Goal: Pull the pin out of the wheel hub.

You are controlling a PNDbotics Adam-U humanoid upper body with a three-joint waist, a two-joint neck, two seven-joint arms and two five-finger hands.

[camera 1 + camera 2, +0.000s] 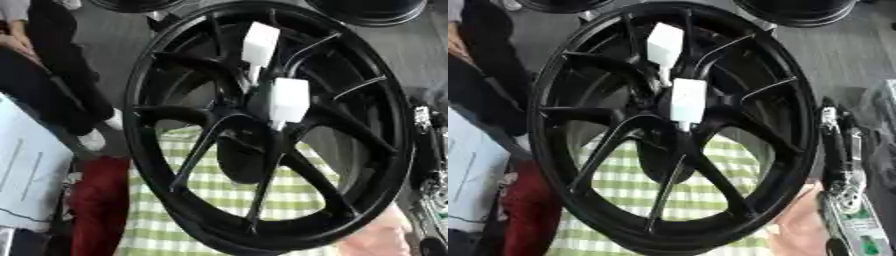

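A black spoked wheel hub (262,125) lies flat and fills both views. Two white block-shaped pins stick out near its centre: the upper pin (260,42) lies over the top spokes, and the lower pin (289,100) sits right at the hub's middle. My right hand (837,150), black with silver parts, shows as a thin strip along the right edge, beside the rim and apart from the pins. A pink cloth lies under the rim at the lower right. My left hand does not show.
A green-and-white checked cloth (219,200) lies under the wheel. A red object (96,200) and a pale sheet (26,170) sit at the left. More dark wheels (367,12) stand at the top edge.
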